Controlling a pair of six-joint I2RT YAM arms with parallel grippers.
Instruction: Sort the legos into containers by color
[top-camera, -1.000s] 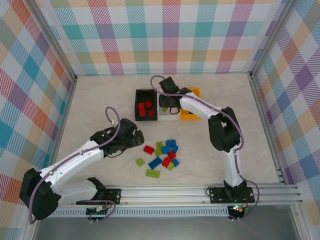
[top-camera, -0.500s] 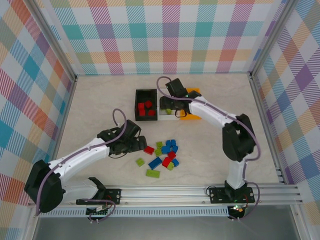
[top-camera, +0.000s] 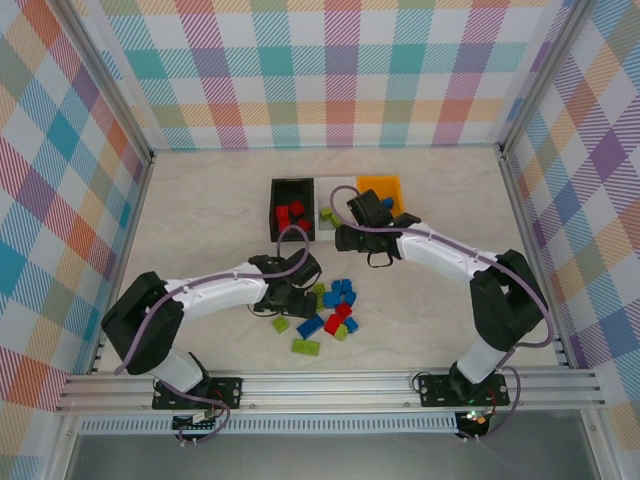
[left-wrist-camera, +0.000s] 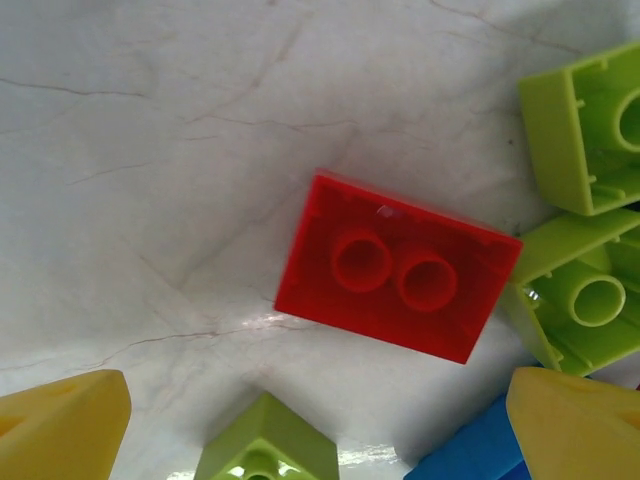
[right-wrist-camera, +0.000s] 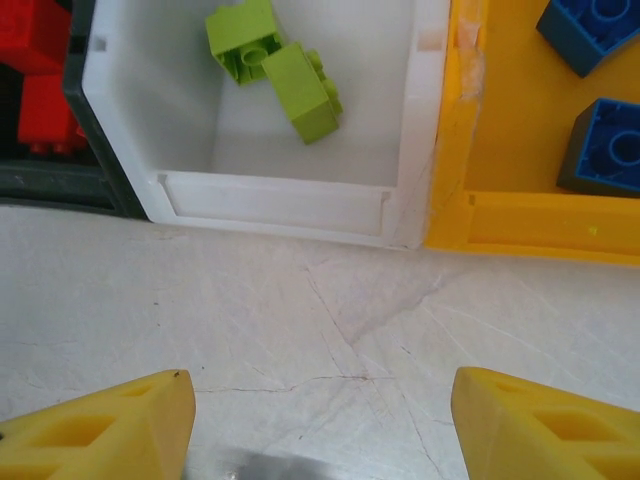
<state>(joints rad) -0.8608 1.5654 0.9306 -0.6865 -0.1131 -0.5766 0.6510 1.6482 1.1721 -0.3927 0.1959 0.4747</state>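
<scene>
**Left gripper (left-wrist-camera: 318, 428).** The jaws are set wide and nothing is held between them. The yellow fingertips (left-wrist-camera: 62, 425) are seen at the two lower corners of the left wrist view, over the table (left-wrist-camera: 150, 150). A red brick (left-wrist-camera: 396, 264) is found lying flat, hollow side up, just ahead of the gap and touched by neither fingertip. Loose lime green bricks (left-wrist-camera: 585, 130) are noted close beside its right end, the upper one hollow side up. A blue brick (left-wrist-camera: 468, 458) is noted near the right fingertip. In the top view this gripper (top-camera: 300, 290) is placed at the left edge of the loose pile (top-camera: 335, 308) of legos in the middle of the table.

**Right gripper (right-wrist-camera: 320, 430).** The jaws are parted and empty, over bare table just in front of the containers. Two lime green bricks (right-wrist-camera: 303, 92) are contained in the white bin (right-wrist-camera: 270, 195). Two blue bricks (right-wrist-camera: 610, 145) are contained in the orange bin (right-wrist-camera: 520, 215). Red bricks (right-wrist-camera: 35, 60) are contained in the black bin (right-wrist-camera: 50, 180). The three bins are joined in a row, beyond the pile.
</scene>
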